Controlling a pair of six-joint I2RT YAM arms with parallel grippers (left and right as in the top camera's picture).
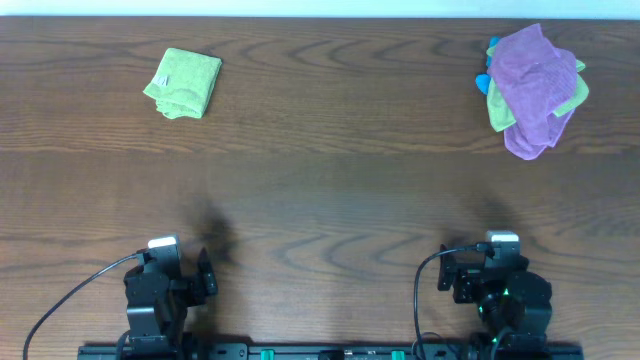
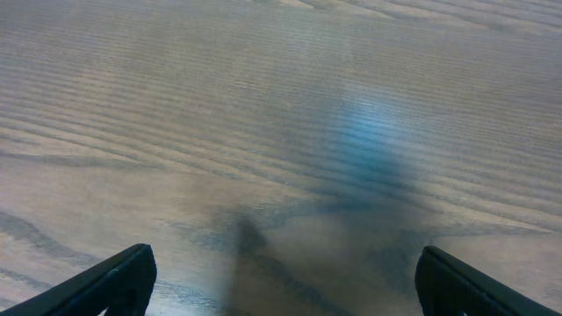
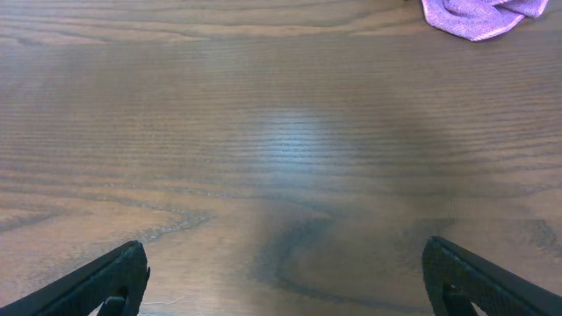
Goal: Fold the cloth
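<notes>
The purple cloth (image 1: 530, 85) lies crumpled at the table's (image 1: 330, 180) far right, well apart from both grippers, which sit at the near edge. It tops a small heap: a green cloth (image 1: 577, 95) shows under its right side and a blue cloth (image 1: 484, 80) peeks out on the left. It lies roughly straight ahead of the right arm and far across from the left one. At the far left lies a folded cloth (image 1: 185, 82) (light green, squared up, flat), roughly ahead of the left arm.

The left gripper (image 2: 283, 259) has its fingers spread wide over bare wood, nothing between them. The right gripper (image 3: 281, 248) is spread just as wide, also holding nothing.

Only the overhead view shows the whole heap and the folded cloth. The right wrist view catches just the purple cloth's lower edge at its top right; the left wrist view shows wood alone.

The table is dark brown wood grain with soft glare patches and faint shadows; a pale strip runs along its far edge.
</notes>
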